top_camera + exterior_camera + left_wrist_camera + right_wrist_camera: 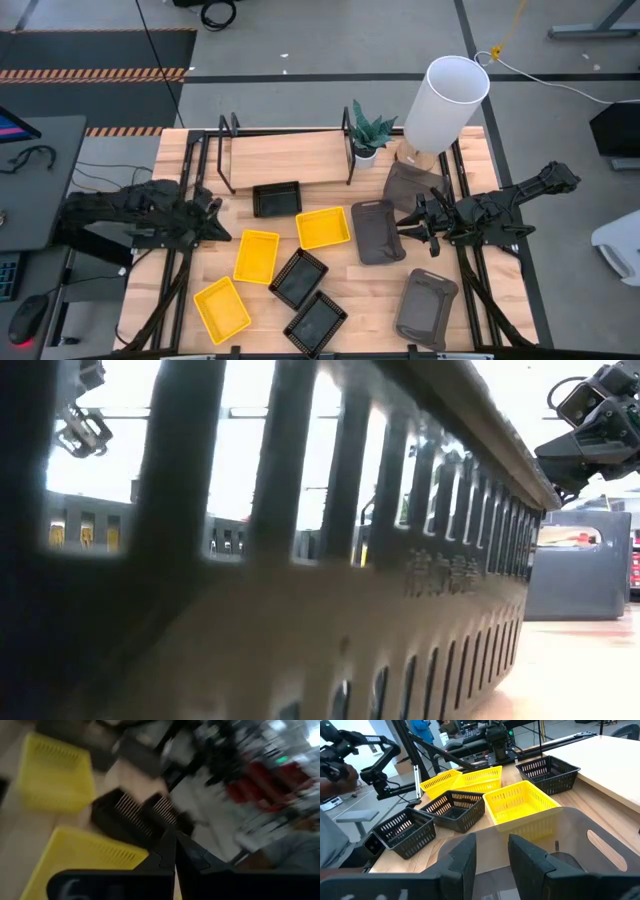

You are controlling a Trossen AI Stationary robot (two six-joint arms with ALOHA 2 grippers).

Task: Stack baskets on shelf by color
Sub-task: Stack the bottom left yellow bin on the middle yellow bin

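Observation:
Three yellow baskets and three black baskets lie flat across the middle of the table. Two dark grey baskets lie flat to the right, and a third sits by the lamp base. The shelf stands at the far edge. My right gripper is open, in the air at the right edge of the middle grey basket. My left gripper is shut and empty, left of the yellow baskets.
A white lamp shade and a small potted plant stand at the far right beside the shelf. In the low view a black basket wall fills the picture close to the camera. Bare wood lies along the right edge.

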